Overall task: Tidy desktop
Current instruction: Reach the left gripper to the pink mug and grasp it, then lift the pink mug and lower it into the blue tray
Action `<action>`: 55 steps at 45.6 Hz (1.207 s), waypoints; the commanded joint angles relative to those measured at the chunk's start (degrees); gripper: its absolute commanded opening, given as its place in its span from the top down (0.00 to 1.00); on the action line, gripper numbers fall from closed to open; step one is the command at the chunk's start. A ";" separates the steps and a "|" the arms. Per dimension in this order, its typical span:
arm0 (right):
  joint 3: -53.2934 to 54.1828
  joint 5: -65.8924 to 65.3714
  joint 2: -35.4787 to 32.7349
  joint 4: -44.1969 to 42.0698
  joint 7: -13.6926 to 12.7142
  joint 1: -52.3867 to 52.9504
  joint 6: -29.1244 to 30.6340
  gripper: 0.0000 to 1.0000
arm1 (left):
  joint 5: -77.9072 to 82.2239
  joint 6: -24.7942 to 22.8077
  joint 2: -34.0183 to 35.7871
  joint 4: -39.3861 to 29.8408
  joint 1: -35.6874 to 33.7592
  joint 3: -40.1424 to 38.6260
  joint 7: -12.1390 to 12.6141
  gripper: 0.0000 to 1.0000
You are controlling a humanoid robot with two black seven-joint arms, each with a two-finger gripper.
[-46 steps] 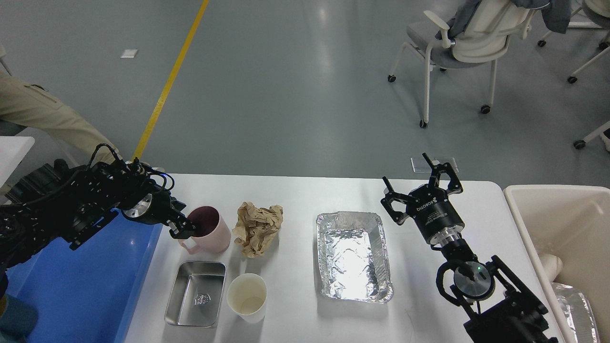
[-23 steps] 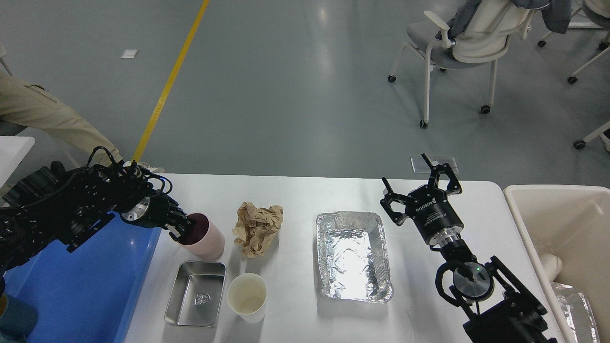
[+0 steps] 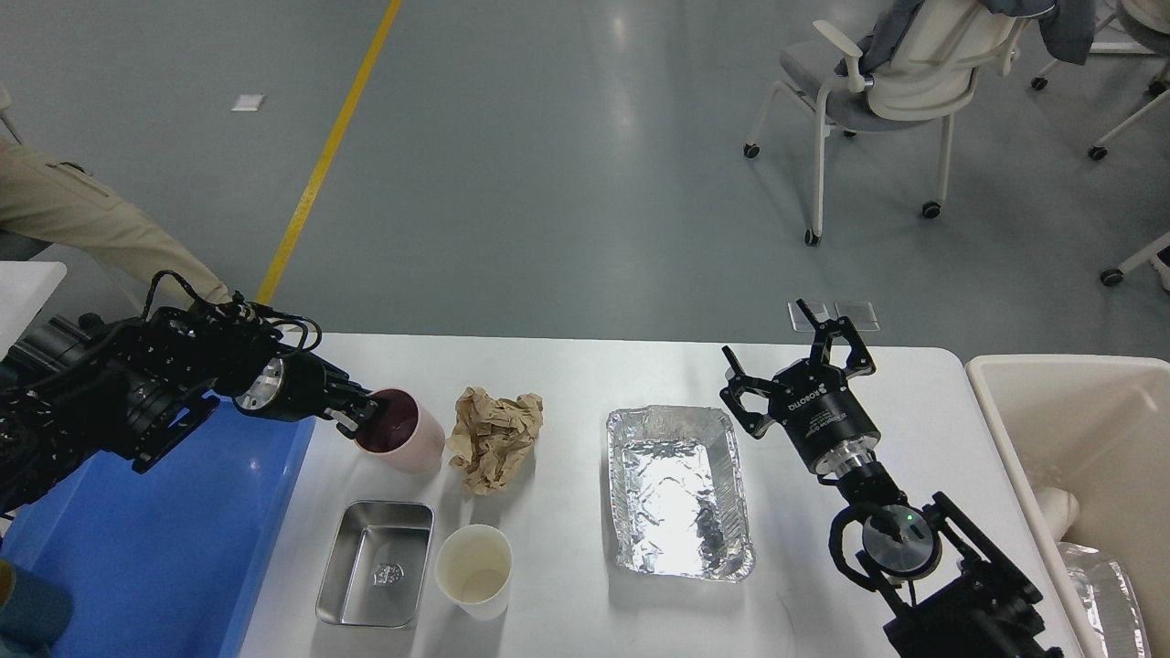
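Note:
The white desktop [image 3: 567,375] carries a pink mug [image 3: 407,437] with a dark inside, a crumpled brown paper ball [image 3: 494,437], an empty foil tray [image 3: 676,493], a small steel tray [image 3: 377,562] and a white paper cup [image 3: 473,568]. My left gripper [image 3: 359,417] comes in from the left and is shut on the near-left rim of the mug. The mug is tilted toward the gripper. My right gripper [image 3: 766,331] is open and empty, above the desktop just right of the foil tray's far end.
A blue plastic tray [image 3: 137,539] lies on the desktop's left end, under my left arm. A beige bin [image 3: 1005,429] stands at the right edge with foil and white items in it. Office chairs [image 3: 877,82] stand on the floor beyond.
My left gripper has closed on the mug's rim, tilted the mug and drawn it slightly up and back; its handle no longer shows. My right gripper has shifted a little down and left.

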 commanded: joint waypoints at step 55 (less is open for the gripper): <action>-0.09 0.00 0.00 0.09 0.08 0.30 -0.35 0.00 | -16.58 -17.92 58.07 -54.81 -15.59 -13.11 -0.79 0.98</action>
